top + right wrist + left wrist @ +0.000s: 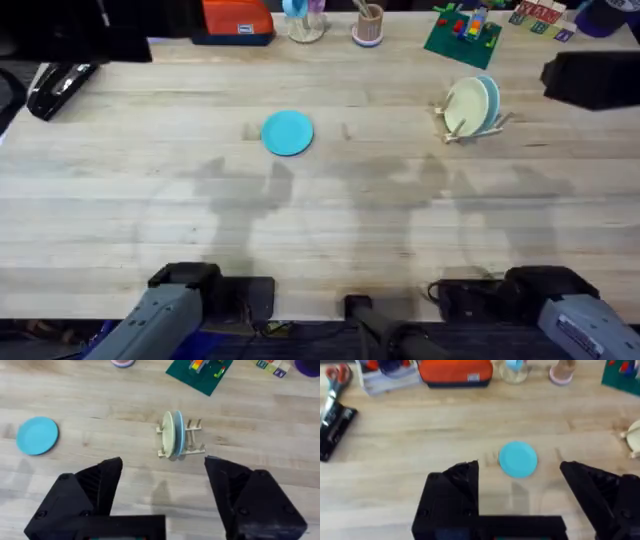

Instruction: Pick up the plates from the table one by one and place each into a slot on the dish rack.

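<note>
I had both arms reached out toward the far edge of the table, high above the top. The left gripper stood with its black jaws wide apart, empty, and so did the right gripper. A flat, round turquoise plate lay on the pale plank top, well apart from the dish rack. That small peg rack held a cream plate and a light blue plate upright on edge.
</note>
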